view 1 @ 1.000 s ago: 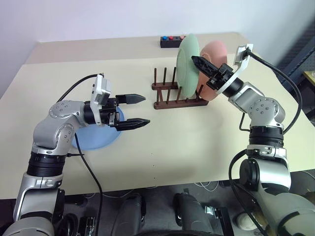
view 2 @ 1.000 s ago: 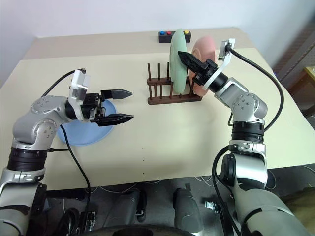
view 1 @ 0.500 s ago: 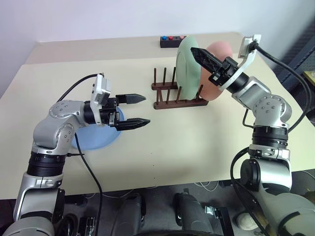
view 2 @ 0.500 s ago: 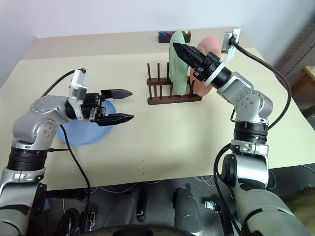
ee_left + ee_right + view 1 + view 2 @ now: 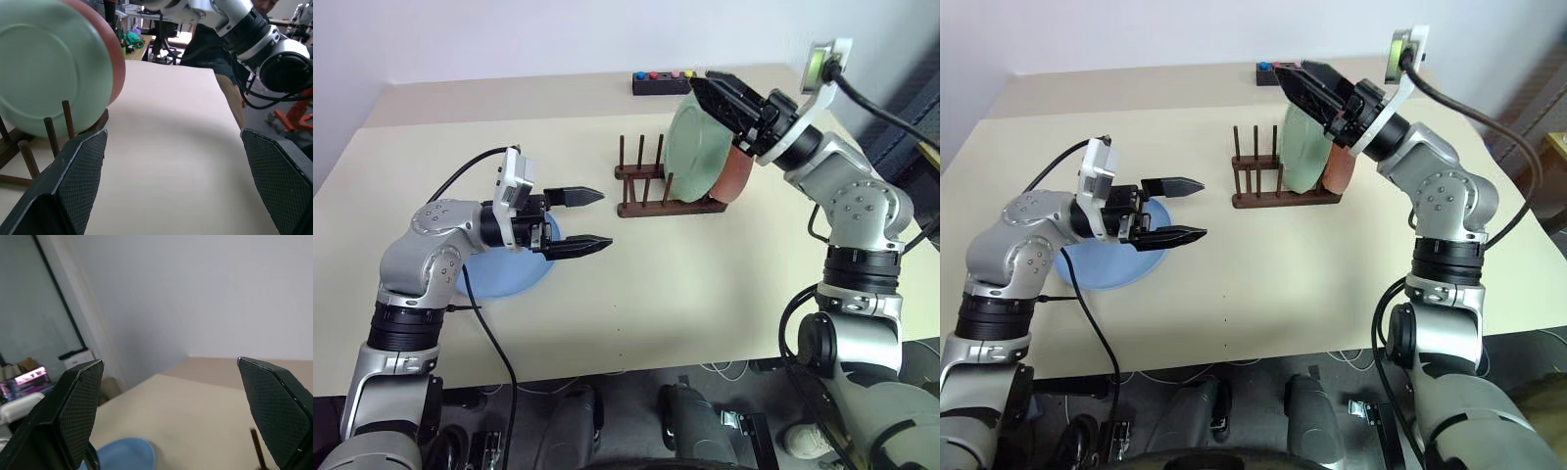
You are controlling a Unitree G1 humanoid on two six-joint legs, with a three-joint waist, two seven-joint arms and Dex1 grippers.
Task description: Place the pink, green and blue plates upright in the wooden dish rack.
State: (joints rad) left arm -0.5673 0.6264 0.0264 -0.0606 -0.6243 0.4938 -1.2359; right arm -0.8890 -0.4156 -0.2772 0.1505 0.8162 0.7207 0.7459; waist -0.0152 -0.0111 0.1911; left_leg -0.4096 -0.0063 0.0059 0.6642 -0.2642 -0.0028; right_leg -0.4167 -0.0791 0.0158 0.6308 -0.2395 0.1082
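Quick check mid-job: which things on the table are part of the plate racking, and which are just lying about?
Part of the job:
- wooden dish rack
- green plate, in the rack
- pink plate, in the rack behind the green one
- blue plate, flat on the table

Just lying about:
- black button box at the far edge

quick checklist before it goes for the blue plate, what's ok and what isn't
1. Round pale green plate standing in the dark reddish-brown wooden peg rack: ok, upright but leaning.
2. Round pink plate in the rack behind the green one: ok.
3. Right gripper clear of both plates: ok, open and above them.
4. Left gripper ready to grasp: ok, open and empty.
5. Round light blue plate reachable: ok, flat on the beige table under the left gripper.
6. Free peg slot for the blue plate: ok, pegs on the rack's left end are bare.
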